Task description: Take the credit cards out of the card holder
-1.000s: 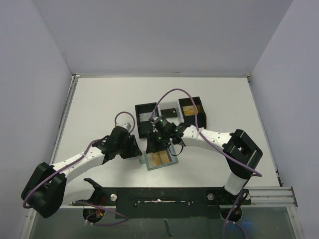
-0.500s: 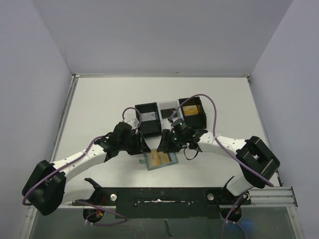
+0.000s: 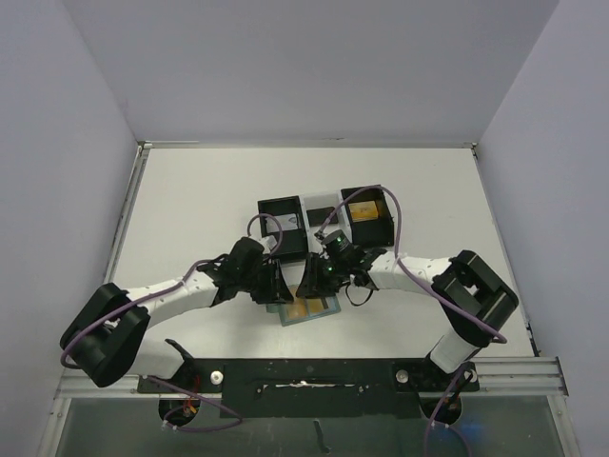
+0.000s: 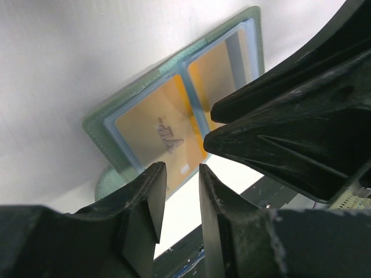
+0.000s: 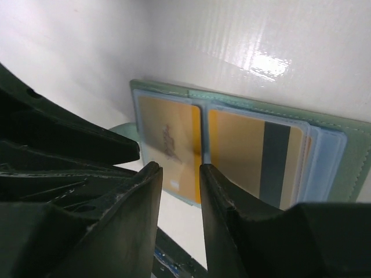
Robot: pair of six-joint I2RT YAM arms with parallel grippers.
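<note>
The sage-green card holder [image 3: 306, 312] lies open and flat on the table near the front edge. In the left wrist view [image 4: 101, 130] and the right wrist view [image 5: 348, 156] its pale blue pockets hold gold-orange credit cards: one printed "VIP" [image 4: 159, 130] [image 5: 168, 139] and one with a dark stripe [image 5: 255, 153]. My left gripper [image 3: 279, 288] [image 4: 181, 168] hovers at the holder's left edge, jaws a narrow gap apart and empty. My right gripper [image 3: 307, 284] [image 5: 179, 168] hovers over the holder's far edge, jaws also narrowly apart and empty. The two grippers are close together.
Two black open-topped boxes stand just behind the holder, the left one [image 3: 283, 221] and the right one [image 3: 367, 211], the right one showing something gold-orange inside. A black rail [image 3: 314, 373] runs along the front table edge.
Both arms closed in on the open holder: the left gripper moved right to its left edge, the right gripper moved slightly right and lower over it. The holder stayed put.
</note>
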